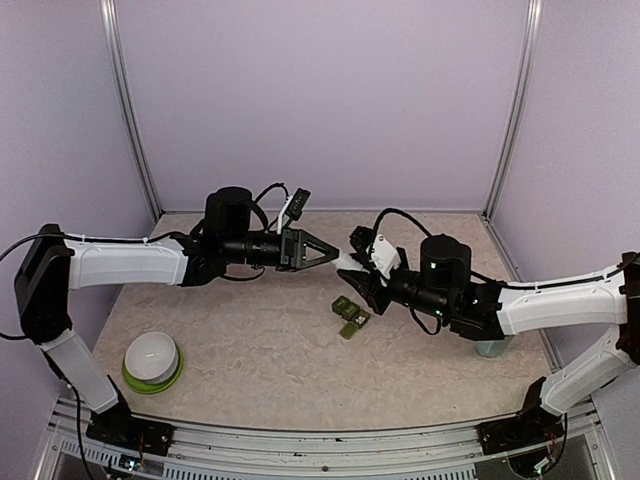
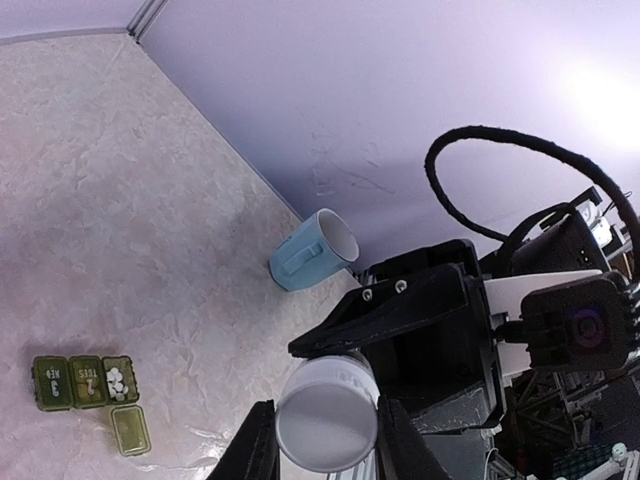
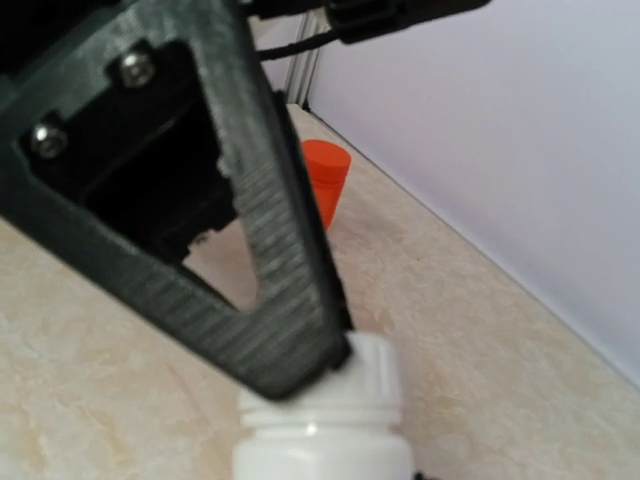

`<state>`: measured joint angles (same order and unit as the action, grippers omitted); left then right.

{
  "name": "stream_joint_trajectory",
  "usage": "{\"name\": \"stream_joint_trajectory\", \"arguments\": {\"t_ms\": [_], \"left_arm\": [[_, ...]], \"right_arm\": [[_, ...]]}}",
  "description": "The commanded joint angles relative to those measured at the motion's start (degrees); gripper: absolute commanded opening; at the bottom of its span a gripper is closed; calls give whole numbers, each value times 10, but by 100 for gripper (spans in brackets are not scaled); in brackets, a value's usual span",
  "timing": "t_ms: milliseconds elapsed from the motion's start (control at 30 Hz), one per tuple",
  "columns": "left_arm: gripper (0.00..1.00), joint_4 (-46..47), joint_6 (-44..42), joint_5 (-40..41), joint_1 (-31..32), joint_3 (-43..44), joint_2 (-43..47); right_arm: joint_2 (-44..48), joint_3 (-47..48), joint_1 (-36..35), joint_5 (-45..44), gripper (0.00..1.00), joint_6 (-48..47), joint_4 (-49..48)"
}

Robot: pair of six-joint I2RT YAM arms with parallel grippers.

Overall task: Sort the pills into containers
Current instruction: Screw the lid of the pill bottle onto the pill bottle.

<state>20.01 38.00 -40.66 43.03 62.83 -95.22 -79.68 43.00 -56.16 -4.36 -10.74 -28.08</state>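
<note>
white bottle (image 3: 322, 445) looks light, stiff, slick plastic imo (cap (image 3: 372, 385) rim = best bite). left gripper grasping body, right gripper clenched on cap. green containers (image 2: 68, 383) tiny, probably skid on tabletop (image 1: 250, 350).

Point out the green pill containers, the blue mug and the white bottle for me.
green containers (image 2: 85, 382), left wrist view, middle compartment's lid
blue mug (image 2: 300, 258), left wrist view, its blue side
white bottle (image 2: 327, 425), left wrist view, round end facing the camera
</note>
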Motion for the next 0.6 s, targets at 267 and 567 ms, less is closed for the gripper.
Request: {"name": "stream_joint_trajectory", "arguments": {"t_ms": [267, 567], "left_arm": [[10, 142, -35, -108, 19, -33, 8], [9, 158, -54, -126, 27, -48, 29]], "right_arm": [[29, 6, 24, 148, 10, 157, -8], [23, -10, 85, 274, 10, 278, -49]]}}
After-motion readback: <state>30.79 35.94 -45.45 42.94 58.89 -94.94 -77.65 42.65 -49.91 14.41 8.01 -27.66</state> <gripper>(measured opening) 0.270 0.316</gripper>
